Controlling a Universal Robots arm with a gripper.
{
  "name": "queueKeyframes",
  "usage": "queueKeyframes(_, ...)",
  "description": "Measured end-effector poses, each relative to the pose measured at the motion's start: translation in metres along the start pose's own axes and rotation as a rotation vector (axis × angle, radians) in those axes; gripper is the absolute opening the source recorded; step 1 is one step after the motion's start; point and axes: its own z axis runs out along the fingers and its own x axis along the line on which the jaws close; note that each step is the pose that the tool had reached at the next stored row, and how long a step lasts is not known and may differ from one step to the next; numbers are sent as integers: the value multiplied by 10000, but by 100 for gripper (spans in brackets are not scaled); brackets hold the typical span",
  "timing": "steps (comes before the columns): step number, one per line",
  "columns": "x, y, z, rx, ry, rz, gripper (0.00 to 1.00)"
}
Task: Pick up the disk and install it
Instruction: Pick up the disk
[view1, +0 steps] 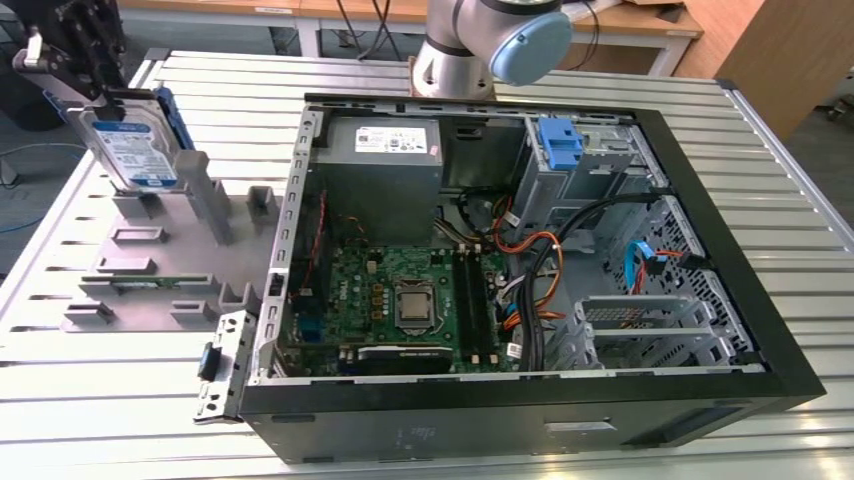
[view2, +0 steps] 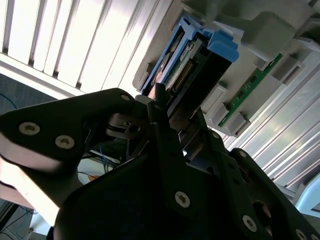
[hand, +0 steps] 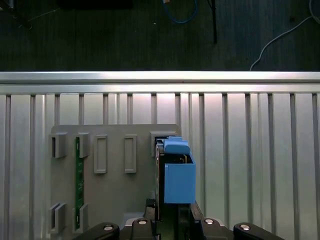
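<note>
The disk, a silver drive with a white-and-blue label in a blue carrier, stands upright at the far end of the grey fixture, on the exterior view's left. My gripper comes down on its upper edge and is shut on it. In the second wrist view the dark fingers flank the disk on both sides. The first wrist view looks down the disk's blue carrier edge over the fixture. Whether the disk's lower edge still rests in the fixture slot I cannot tell.
The open computer case lies to the exterior view's right, holding a motherboard, a grey power supply, cables, and a blue bracket in the drive bay. A green memory stick sits in the fixture. The arm's base stands behind the case.
</note>
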Motion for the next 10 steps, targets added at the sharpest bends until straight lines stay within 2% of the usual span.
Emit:
queueKeyframes(5,-2,1,-51,-2,1,1,35)
queueKeyframes(10,-3,1,-57,-2,1,0,35)
